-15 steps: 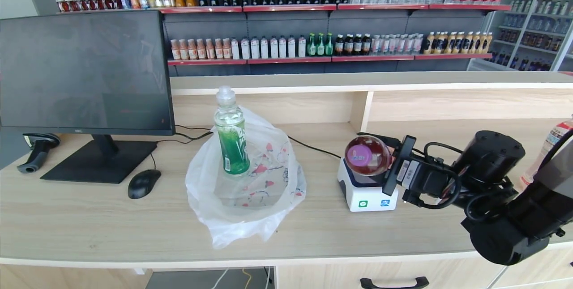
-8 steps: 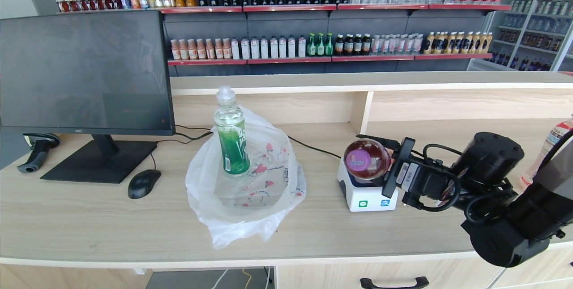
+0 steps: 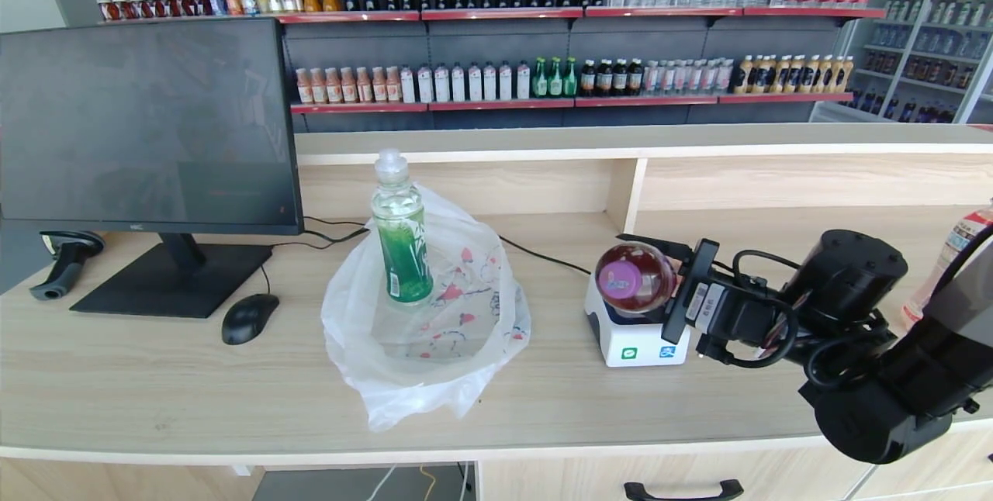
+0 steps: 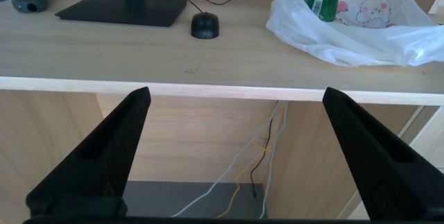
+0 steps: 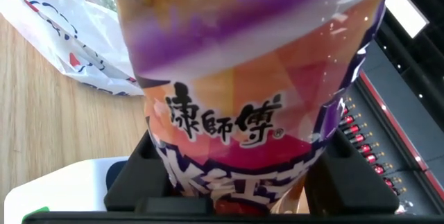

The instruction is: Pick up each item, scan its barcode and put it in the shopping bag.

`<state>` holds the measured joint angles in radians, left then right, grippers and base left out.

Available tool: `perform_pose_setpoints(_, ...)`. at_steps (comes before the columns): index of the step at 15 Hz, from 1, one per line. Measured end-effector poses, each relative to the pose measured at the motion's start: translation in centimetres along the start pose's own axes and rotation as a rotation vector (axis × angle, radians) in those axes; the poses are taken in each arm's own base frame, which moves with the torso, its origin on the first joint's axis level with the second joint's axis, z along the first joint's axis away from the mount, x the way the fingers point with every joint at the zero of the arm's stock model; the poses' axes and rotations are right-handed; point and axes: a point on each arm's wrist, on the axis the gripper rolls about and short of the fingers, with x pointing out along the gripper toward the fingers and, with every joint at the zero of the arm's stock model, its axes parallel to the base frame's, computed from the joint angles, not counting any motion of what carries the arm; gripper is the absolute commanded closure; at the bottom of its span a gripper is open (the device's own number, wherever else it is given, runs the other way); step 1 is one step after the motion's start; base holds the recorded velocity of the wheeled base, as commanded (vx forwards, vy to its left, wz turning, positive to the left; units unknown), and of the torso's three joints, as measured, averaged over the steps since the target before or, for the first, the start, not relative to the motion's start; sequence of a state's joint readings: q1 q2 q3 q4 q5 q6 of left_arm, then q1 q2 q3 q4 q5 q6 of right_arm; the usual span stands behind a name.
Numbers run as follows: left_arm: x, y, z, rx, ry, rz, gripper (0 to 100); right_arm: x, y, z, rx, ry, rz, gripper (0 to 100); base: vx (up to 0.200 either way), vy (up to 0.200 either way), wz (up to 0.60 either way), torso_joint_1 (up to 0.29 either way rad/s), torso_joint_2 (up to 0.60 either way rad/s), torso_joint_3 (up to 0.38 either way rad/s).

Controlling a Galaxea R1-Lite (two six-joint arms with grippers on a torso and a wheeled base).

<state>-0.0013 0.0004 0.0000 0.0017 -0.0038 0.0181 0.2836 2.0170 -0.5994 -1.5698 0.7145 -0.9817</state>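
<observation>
bottle (image 3: 634, 278) dipped toward scanner (image 3: 632, 336) | dark-red, purple-orange label | right end effector (image 3: 653, 272) clamps it

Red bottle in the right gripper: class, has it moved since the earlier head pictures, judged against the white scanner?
Yes, slightly. The red bottle in the right gripper has dropped a little closer to the white scanner, which stayed put.

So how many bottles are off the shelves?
3: green bottle upright in the shopping bag; dark bottle in the right gripper above the scanner; a third bottle at the far right, partly hidden.
</observation>
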Motion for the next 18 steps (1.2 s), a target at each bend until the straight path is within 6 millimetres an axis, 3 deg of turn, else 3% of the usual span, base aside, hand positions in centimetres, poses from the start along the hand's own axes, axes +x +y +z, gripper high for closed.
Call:
perform_pose_setpoints(12,0.0,0.0,0.0,0.000,0.000,0.001,0,0.1,-1.5,1.2,0.074,-0.023,-0.046,100,0.000,0.000,0.00,0.000,0.00,0.000)
perform_pose_setpoints(18,0.0,0.0,0.0,0.000,0.000,0.001,0,-0.1,-3.9,2.6,0.261,0.056,-0.234,100,0.000,0.000,0.00,0.000,0.00,0.000)
